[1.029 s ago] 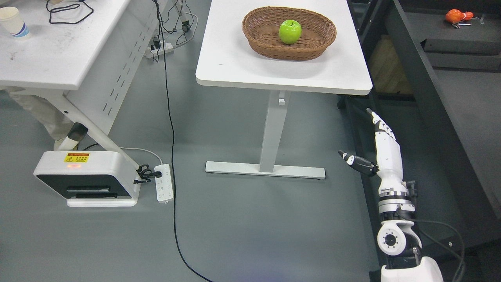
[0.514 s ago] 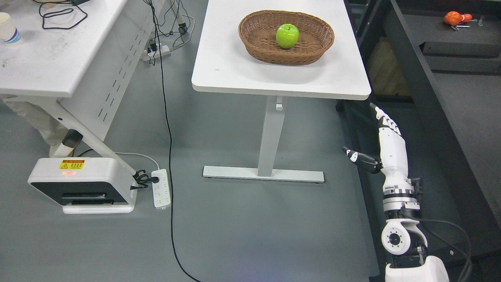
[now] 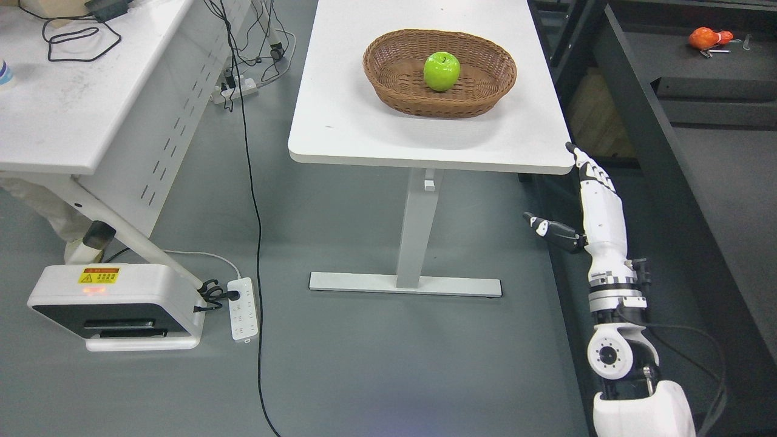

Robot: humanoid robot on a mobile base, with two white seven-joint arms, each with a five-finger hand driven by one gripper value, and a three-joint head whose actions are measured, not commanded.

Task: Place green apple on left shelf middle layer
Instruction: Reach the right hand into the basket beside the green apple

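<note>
One right hand [image 3: 592,206], fingers [image 3: 587,170] straight, thumb splayed, holding nothing

Green apple [image 3: 441,71], brown woven basket [image 3: 388,91], white table [image 3: 340,121].

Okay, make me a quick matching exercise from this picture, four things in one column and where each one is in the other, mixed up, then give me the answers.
Things:
1. green apple
2. wicker basket
3. power strip
4. right hand

Places:
A. on the white table
B. on the floor, beside the white box
C. inside the basket
D. below the table's right corner, fingers extended, holding nothing

Pairs: 1-C, 2-A, 3-B, 4-D
</note>
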